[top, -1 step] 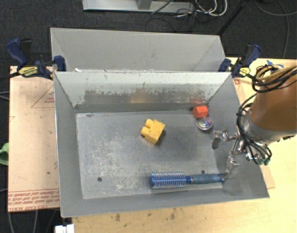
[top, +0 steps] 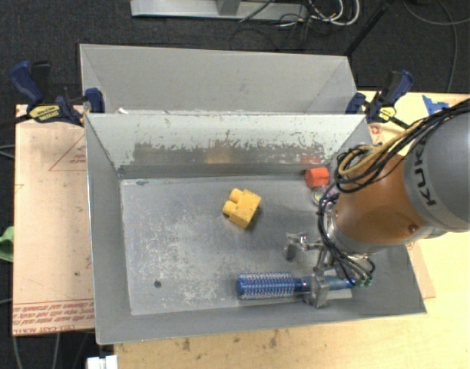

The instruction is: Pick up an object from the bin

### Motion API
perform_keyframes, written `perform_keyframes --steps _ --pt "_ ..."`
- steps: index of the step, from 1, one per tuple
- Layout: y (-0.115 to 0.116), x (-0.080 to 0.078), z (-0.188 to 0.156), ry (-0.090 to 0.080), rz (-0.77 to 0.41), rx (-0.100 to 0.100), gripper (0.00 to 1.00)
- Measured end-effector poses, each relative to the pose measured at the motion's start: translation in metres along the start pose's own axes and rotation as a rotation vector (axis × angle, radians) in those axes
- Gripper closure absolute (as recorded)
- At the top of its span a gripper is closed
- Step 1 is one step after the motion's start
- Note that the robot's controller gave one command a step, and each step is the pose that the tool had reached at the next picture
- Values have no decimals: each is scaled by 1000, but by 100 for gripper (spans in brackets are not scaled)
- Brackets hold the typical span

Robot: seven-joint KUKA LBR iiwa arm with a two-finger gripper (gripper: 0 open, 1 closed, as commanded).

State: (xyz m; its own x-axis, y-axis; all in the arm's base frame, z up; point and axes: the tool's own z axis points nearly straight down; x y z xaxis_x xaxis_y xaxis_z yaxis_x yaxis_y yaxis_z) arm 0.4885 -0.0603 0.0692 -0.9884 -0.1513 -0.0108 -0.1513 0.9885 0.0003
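The grey bin (top: pixel 104 229) takes the arm (top: pixel 388 206), which reaches in from the right with its orange cover low over the floor. The gripper (top: pixel 309 269) sits at the near right with its fingers (top: pixel 297 245) spread apart, grasping nothing. A blue bristly brush (top: pixel 270 286) lies along the near edge, its right end against the nearer finger. A yellow block (top: pixel 242 207) rests mid-floor, well apart. A small orange block (top: pixel 317 177) sits by the back wall.
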Motion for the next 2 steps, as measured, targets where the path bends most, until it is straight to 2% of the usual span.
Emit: perform_keyframes --steps 1,2 --pt "-2 3 -1 10 3 0 100" --pt "17 -17 -142 1 -25 2 100"
